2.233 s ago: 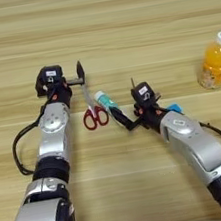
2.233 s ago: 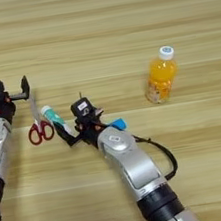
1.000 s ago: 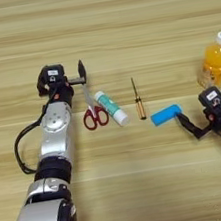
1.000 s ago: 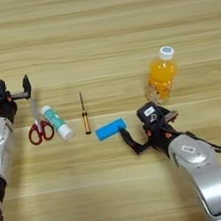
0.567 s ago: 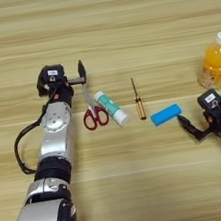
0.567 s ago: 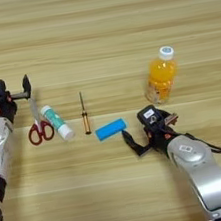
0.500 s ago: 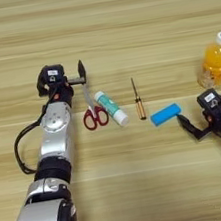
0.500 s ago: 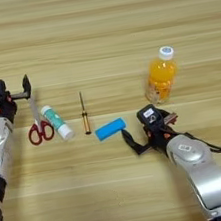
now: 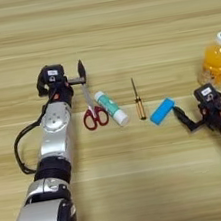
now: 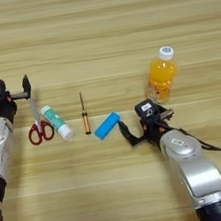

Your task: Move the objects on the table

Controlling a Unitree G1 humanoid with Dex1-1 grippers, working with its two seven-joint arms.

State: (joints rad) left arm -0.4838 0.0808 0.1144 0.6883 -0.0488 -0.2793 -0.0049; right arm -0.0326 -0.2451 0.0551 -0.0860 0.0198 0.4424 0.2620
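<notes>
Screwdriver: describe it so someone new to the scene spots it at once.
On the wooden table, a row of small things lies between the two arms. The screwdriver sits mid-row, between the white-and-teal glue stick on its left and the flat blue block on its right. It is the thinnest item there: a dark shaft pointing away from the robot, with an amber handle.

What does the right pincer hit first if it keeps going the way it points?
Likely the flat blue rectangular block. The right pincer points toward the robot's left, the tip of one black finger against the block's right end. Height above the wooden table is unclear.
</notes>
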